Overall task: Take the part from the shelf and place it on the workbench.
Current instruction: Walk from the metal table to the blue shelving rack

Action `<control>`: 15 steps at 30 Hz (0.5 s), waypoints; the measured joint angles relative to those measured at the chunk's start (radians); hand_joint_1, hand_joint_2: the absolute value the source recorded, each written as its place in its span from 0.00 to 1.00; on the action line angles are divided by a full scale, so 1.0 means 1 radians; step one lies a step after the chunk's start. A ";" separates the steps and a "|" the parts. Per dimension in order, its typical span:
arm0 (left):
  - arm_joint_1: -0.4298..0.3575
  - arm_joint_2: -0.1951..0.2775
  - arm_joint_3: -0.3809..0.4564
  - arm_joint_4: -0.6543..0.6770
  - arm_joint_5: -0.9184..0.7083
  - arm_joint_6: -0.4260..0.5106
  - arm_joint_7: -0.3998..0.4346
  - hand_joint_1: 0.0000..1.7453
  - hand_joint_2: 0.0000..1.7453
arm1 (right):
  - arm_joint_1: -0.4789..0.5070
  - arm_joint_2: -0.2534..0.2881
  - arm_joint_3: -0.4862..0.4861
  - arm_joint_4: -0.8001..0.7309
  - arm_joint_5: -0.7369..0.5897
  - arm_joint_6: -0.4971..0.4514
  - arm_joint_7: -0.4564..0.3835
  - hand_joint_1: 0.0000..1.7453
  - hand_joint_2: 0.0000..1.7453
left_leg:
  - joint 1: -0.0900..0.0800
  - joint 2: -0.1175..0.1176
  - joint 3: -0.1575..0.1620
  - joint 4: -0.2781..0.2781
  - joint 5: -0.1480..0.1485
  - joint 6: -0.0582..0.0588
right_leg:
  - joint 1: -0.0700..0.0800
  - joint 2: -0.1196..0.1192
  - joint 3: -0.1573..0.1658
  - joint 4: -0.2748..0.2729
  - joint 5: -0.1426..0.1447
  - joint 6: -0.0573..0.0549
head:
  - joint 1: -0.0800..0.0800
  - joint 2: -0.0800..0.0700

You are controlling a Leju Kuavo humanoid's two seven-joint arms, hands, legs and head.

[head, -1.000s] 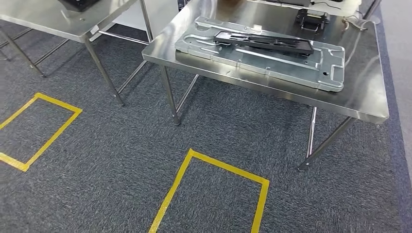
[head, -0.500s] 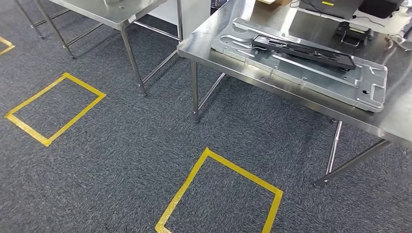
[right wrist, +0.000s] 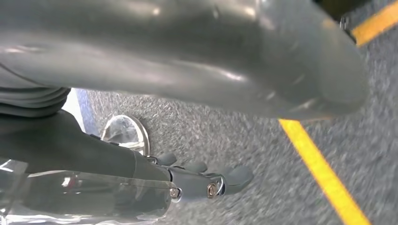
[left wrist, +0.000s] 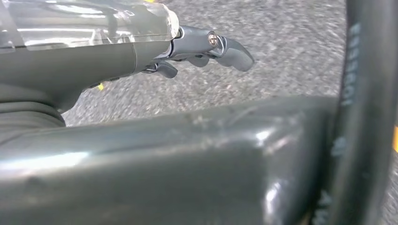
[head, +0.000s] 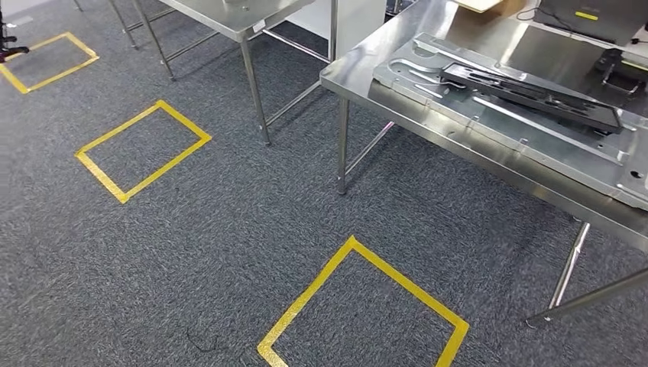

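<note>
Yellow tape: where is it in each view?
Head view: yellow tape squares on the floor, nearest at bottom centre.
Left wrist view: sliver at the frame's edge, away from the left hand.
Right wrist view: stripe beyond the right hand.
Shared landmark: grey carpet.

Cut off at the head view's right edge: large silver stamped metal plate (head: 535,130) on the stainless steel workbench (head: 359,73), and the long black plastic part (head: 535,95) lying on it. Second steel table (head: 229,19) cropped along the top edge. Yellow tape floor square (head: 359,306) clipped at the bottom. Blurred in the wrist views: grey carpet (left wrist: 281,70), yellow tape stripe (right wrist: 324,173).
</note>
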 joint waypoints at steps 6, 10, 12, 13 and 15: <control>-0.001 -0.005 0.002 0.001 -0.002 0.009 0.069 0.00 0.00 | 0.003 0.012 -0.008 0.000 0.007 0.013 0.068 0.00 0.00 | -0.009 0.068 0.142 -0.268 0.126 0.016 | 0.009 -0.062 0.013 0.003 -0.012 0.017 | 0.000 0.000; 0.007 -0.008 0.007 0.001 -0.002 0.015 0.067 0.00 0.00 | 0.002 0.018 -0.012 0.000 0.010 0.017 0.093 0.00 0.00 | -0.012 0.043 0.143 -0.287 0.129 0.037 | 0.009 -0.078 0.019 0.006 -0.022 0.036 | 0.000 0.000; 0.009 -0.010 0.009 0.002 -0.001 0.016 0.048 0.00 0.00 | 0.004 0.019 -0.015 0.000 0.012 0.020 0.103 0.00 0.00 | -0.007 0.028 0.147 -0.295 0.137 0.048 | 0.006 -0.035 -0.003 0.063 -0.066 0.045 | 0.000 0.000; 0.008 -0.011 0.010 0.002 -0.001 0.018 0.033 0.00 0.00 | 0.006 0.020 -0.017 0.000 0.015 0.021 0.109 0.00 0.00 | -0.007 0.020 0.145 -0.296 0.139 0.052 | 0.004 -0.009 -0.032 0.125 -0.101 0.047 | 0.000 0.000; 0.006 -0.011 0.013 0.002 0.001 0.020 0.003 0.00 0.00 | 0.011 0.023 -0.022 0.001 0.018 0.024 0.118 0.00 0.00 | -0.008 -0.001 0.142 -0.295 0.141 0.056 | 0.003 0.016 -0.094 0.248 -0.149 0.047 | 0.000 0.000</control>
